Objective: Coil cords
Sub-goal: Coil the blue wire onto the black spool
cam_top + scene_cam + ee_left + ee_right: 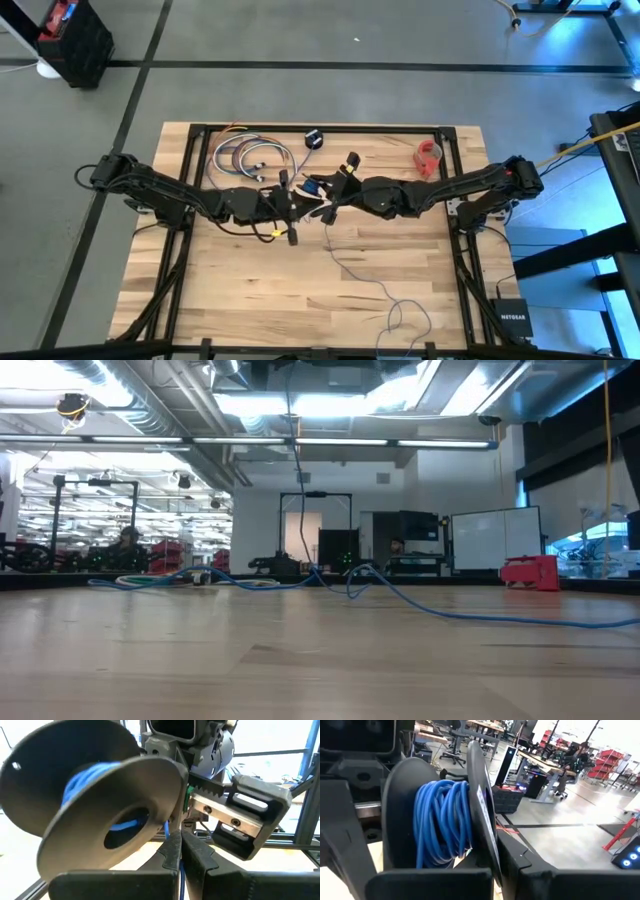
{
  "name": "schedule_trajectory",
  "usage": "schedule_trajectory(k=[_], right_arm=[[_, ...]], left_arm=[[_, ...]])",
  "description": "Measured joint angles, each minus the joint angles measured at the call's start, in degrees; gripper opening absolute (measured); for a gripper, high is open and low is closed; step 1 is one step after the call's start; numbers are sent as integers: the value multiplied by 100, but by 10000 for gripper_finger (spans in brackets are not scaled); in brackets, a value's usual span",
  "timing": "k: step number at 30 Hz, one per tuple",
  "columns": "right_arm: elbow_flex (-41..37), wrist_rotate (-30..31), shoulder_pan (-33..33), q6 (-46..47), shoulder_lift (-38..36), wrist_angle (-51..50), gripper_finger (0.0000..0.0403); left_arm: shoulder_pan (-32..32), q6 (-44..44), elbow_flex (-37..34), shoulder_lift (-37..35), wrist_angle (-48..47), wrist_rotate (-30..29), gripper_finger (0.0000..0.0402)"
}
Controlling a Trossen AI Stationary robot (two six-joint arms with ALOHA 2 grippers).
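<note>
A black two-flanged spool (312, 187) hangs above the table's middle, wound with several turns of thin blue cord (440, 825). My right gripper (505, 877) comes from the table's right and is shut on the spool (100, 815). My left gripper (182, 860) comes from the left, just beside the spool, and is shut on the cord. From there the cord (297, 470) drops to the table. It runs toward the near edge and lies there in loose loops (405, 315). My left gripper pinches the blue cord (167, 827) between its two shut fingers, a single strand just off the spool. The fingers lie level and come from the table's left. Below them the cord hangs down to the tabletop. My right gripper pinches the rim of one spool flange (491, 857) between its two fingers. The fingers lie level and come from the table's right. The spool is lifted clear of the table, with its flanges standing upright.
A bundle of multicoloured cables (250, 155) lies at the far left. A second small black spool (313, 138) sits at the far middle and a red object (428, 155) at the far right. Bare wood lies toward the near edge, around the cord loops.
</note>
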Motion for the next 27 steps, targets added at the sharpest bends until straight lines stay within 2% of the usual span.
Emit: schedule_trajectory(k=[8,12,21,24,27], right_arm=[[477,-47,-7,-155,-102,96,5],[650,-249,-7,-253,-35,-307,5],[878,-178,77,-269,-86,-867,5],[887,-7,189,-288,-196,-1011,5],[878,240,300,-307,-247,-1337,5]], left_arm=[[-5,27,-81,61,-479,23,1],[33,30,-35,16,-385,-4,1],[39,-87,-39,26,-573,-3,4],[12,-83,-34,15,-560,-8,26],[-27,-112,-32,15,-662,-5,67]])
